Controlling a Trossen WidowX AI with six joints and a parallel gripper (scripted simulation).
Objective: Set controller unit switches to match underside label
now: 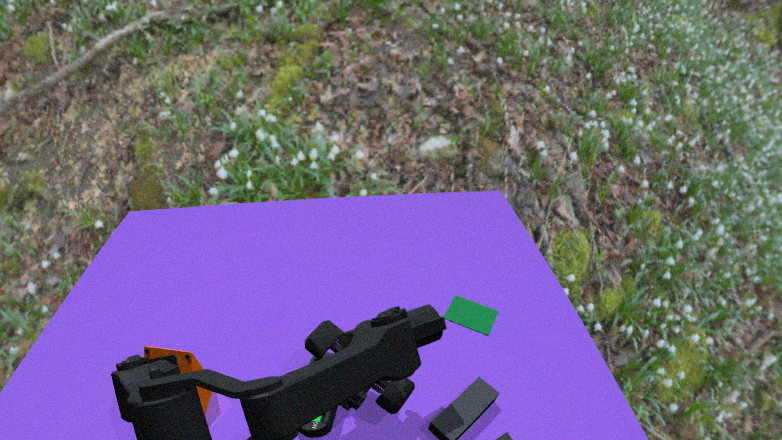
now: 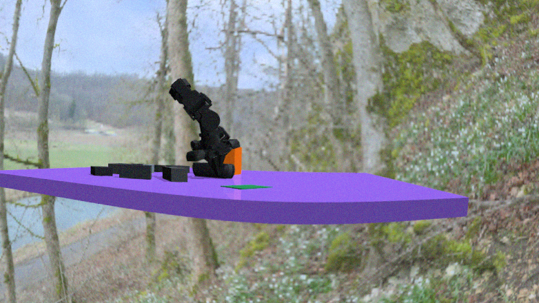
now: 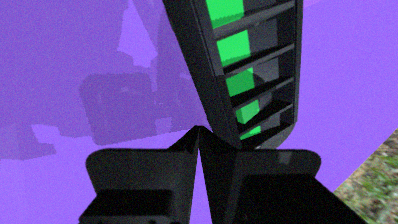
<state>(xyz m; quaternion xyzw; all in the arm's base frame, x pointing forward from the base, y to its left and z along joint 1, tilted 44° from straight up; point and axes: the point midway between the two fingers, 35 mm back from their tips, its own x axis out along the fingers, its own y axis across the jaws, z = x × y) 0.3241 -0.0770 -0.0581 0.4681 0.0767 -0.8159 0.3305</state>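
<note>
The dark grey controller unit [image 3: 202, 65] stretches from the top of the wrist view down to the right fingertip, its open top with slanted rockers showing. Green ends show on several rockers, along the side nearer my fingers; their numbers and exact tilts cannot be read. A small part of the unit [image 1: 323, 429] shows under the arm in the top view. Its underside label is hidden, and whether it sits fully flat is unclear. My gripper [image 3: 198, 129] is shut and empty, its tips close by the unit's near left end; contact cannot be told.
A green card [image 1: 471, 315] [image 2: 247, 186] lies flat on the purple bench [image 1: 306, 257] [image 2: 339, 188]. A grey block [image 1: 464, 407] lies right of the arm. Several dark blocks stand at the left in the exterior view. An orange piece [image 1: 169, 355] [image 2: 235, 160] stands upright by the arm.
</note>
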